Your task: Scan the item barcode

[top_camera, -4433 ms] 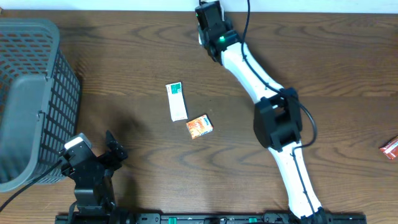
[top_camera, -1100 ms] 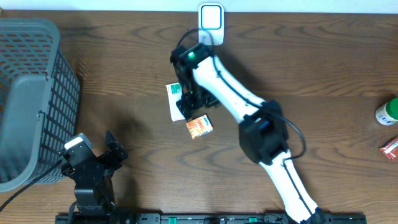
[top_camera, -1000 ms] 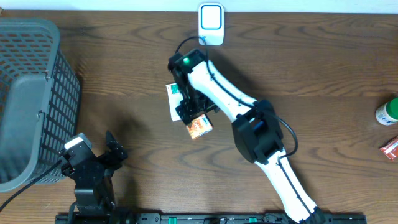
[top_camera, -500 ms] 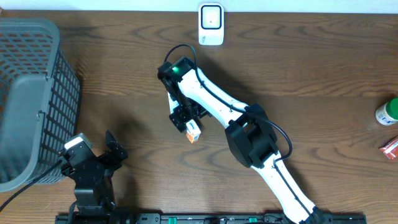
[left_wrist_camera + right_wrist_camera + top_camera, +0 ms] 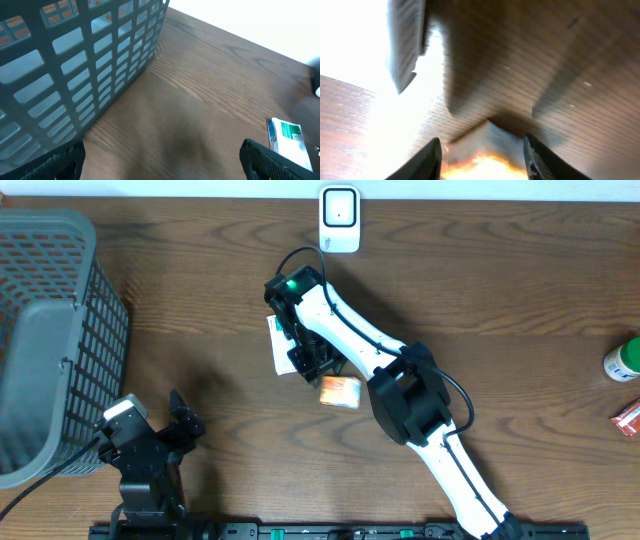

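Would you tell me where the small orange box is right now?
Overhead, the orange box lies mid-table, beside the right gripper, lower right of the white-and-green box.

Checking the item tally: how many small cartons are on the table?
3: a white-and-green carton left of the right hand, partly covered; an orange carton at its fingertips; a red-and-white carton at the overhead view's right edge. The arm may hide more.

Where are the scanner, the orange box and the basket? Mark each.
scanner [image 5: 340, 218], overhead view, middle of its white face
orange box [image 5: 340, 393], overhead view, middle of its top
basket [image 5: 100, 350], overhead view, its right-hand mesh wall
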